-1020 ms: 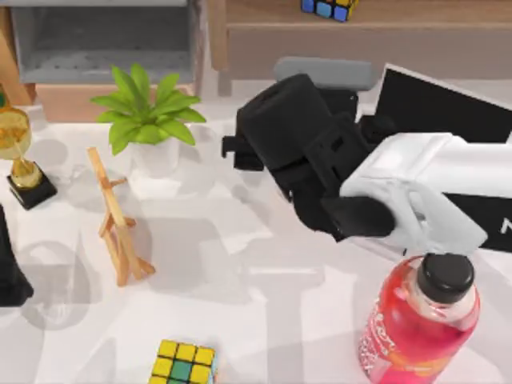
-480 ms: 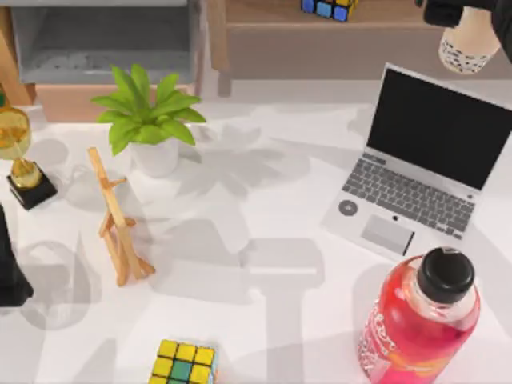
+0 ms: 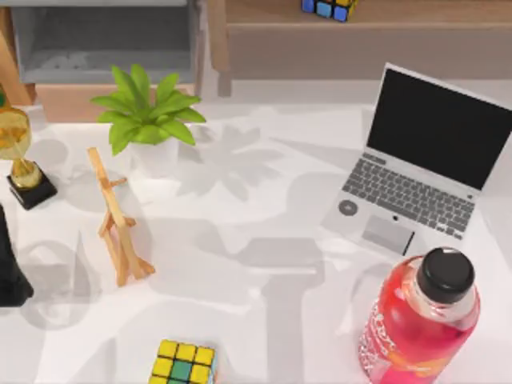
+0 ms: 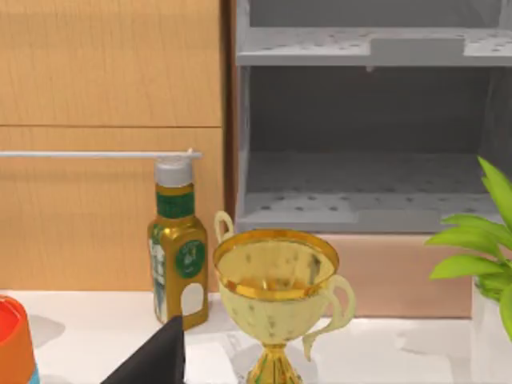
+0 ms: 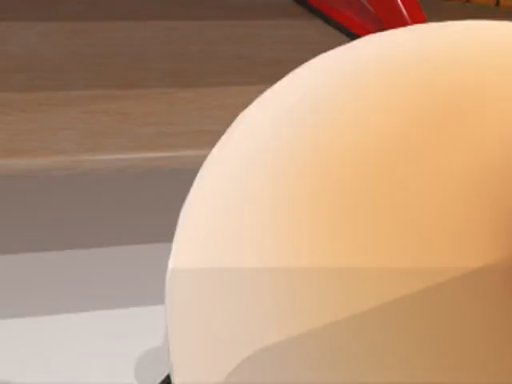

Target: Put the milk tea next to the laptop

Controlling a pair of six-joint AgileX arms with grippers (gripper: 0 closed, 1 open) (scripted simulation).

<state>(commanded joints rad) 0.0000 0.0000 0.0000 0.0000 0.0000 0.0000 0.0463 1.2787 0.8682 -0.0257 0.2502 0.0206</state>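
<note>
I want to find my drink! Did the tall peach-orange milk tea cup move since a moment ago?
Yes. Earlier it hung above the open silver-white laptop at the top view's upper right edge; now it has left that view, and its peach-orange side looms in the right wrist view.

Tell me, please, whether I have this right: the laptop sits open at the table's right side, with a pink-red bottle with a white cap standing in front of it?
Nearly right, but the cap is black, not white. The top view shows the laptop open at the table's right side, with the pink-red bottle standing in front of it, topped by a black cap.
</note>
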